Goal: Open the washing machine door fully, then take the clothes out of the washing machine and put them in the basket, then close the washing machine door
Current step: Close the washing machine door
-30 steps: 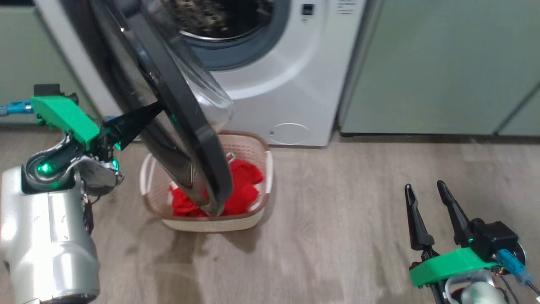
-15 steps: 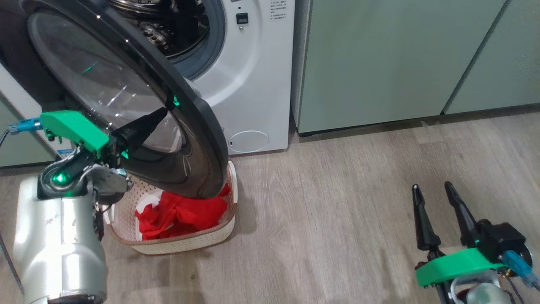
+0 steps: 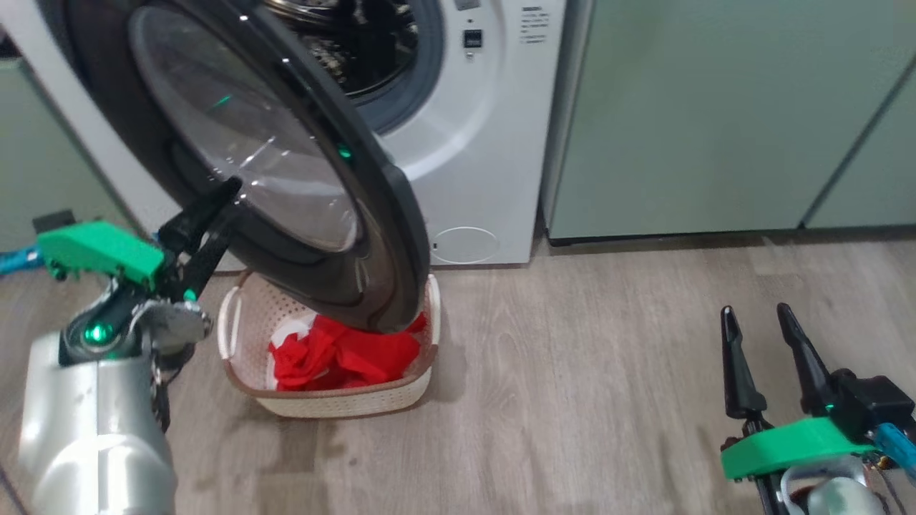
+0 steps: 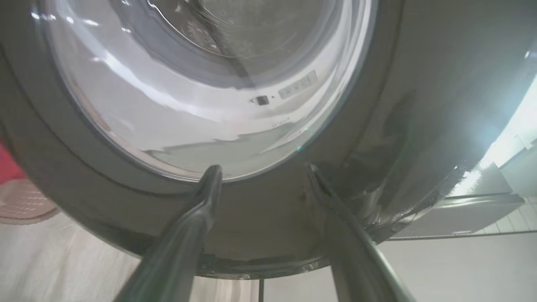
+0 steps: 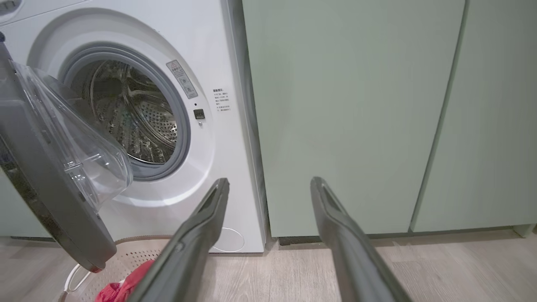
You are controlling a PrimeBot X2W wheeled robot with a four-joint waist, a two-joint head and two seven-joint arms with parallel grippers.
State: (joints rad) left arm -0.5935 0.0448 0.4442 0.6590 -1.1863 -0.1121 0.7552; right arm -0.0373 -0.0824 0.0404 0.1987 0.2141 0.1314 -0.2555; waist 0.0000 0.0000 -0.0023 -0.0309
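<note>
**Both grippers spread, door half swung, red clothes in the basket**

Nearest, at the lower right, the right gripper [image 3: 756, 311] hangs over the grey wood-grain plank floor [image 3: 572, 357]. Its two long, dark, tapered fingers stand apart and grasp nothing. At the lower left, above a smooth silver forearm [image 3: 93, 436] and a green plastic bracket, the left gripper [image 3: 222, 197] points at the lower edge of the washing machine door [image 3: 286, 164]. Its fingers are also parted with nothing between them. The tips lie close against the glossy black frame just under the window rim, but contact cannot be told.

Just beyond, the basket [image 3: 343, 402] stands on the floor in front of the machine. It is rectangular, of cream perforated plastic, with a brown rim and white side handles. The clothes [image 3: 343, 354] lie crumpled inside it, thin bright red fabric. The lower edge of the door hangs over them and hides part of the heap.

The door stands partly open, a wide round black ring around a bulging clear plastic bowl. Behind it is the washing machine [image 3: 479, 164], smooth and white, with a grey rubber gasket [image 3: 408, 107] around a perforated steel drum [image 3: 358, 43] and a small round cover [image 3: 465, 244] low on its front. Flat pale green cabinets [image 3: 680, 114] stand beside it.
</note>
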